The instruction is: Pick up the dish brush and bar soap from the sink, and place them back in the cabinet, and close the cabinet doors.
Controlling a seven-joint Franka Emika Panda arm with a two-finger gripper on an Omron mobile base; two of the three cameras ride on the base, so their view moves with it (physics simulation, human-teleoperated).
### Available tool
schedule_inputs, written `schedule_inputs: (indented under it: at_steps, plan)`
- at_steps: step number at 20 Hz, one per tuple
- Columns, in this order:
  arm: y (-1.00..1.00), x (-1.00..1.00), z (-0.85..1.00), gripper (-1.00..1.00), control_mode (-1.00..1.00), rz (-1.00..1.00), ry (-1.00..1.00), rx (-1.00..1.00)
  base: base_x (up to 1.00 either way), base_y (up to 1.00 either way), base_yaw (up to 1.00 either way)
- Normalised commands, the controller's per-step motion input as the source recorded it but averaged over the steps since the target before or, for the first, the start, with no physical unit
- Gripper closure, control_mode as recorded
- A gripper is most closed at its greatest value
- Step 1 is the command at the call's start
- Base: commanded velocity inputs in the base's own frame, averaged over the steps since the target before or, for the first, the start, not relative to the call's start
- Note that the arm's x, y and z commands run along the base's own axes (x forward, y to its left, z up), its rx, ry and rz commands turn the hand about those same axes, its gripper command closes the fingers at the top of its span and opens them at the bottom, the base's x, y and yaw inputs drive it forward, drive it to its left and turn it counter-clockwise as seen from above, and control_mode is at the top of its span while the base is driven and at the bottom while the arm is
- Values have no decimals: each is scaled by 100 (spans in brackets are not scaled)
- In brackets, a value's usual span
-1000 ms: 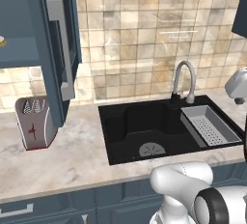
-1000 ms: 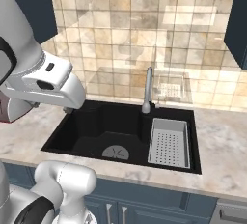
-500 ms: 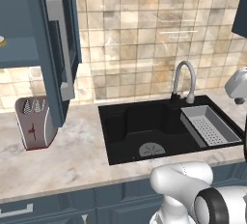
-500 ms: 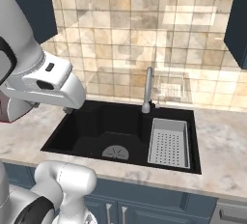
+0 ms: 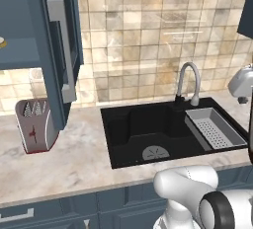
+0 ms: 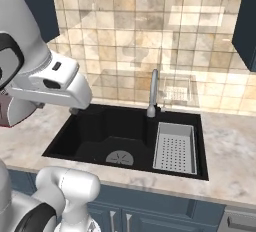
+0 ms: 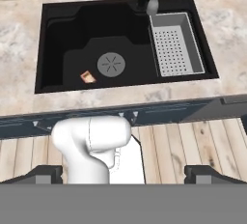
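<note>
1. The bar soap (image 7: 88, 77) lies on the floor of the sink (image 7: 53, 49), just beside the round drain (image 7: 111, 64). In the hand view its long axis runs diagonally, tilted toward the drain.
2. I cannot make out the dish brush (perhaps hidden by the basin wall).
3. The gripper (image 7: 123, 172) hangs high above the counter (image 7: 19, 39), jaws fully apart, holding nothing.
4. Risk: a descent not turned to the soap's diagonal could pinch its corners and skid it onto the drain.
5. The cabinet doors (image 5: 58, 55) stand open.
</note>
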Motion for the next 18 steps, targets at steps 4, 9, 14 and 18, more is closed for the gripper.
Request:
schedule_inputs:
  at_steps: [4, 9, 14, 18]
  plan:
    - [0, 46, 0, -100, -100, 0, 1, 0, 0, 0, 0]
    - [0, 40, 0, -100, -100, 0, 5, 0, 0, 0, 0]
    - [0, 26, -1, -100, -100, 0, 4, 0, 0, 0, 0]
    - [0, 22, -2, -100, -100, 0, 1, 0, 0, 0, 0]
